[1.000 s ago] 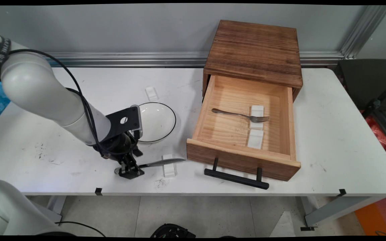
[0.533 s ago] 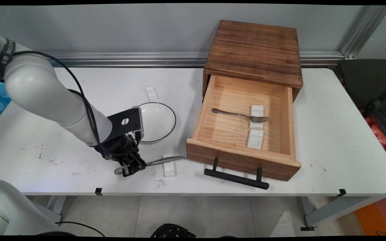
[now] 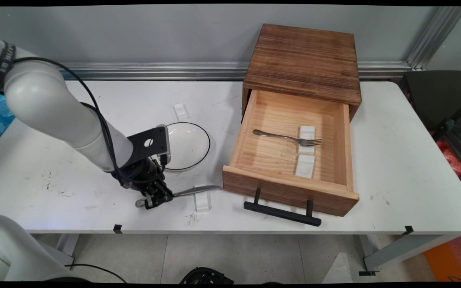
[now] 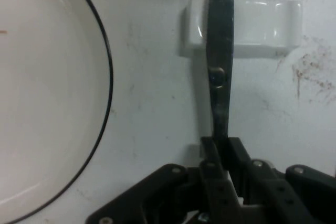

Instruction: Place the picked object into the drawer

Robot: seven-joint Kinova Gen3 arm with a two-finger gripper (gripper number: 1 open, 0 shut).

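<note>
This looks like a robotics laboratory and not a home. A plain white work table with black tape marks on its front edge stands before a bare grey wall, which has an aluminium profile rail along its foot. The household things on the table are set out like test objects: a brown wooden drawer box, a white round plate with a black rim and small white ceramic cutlery rests.
</note>
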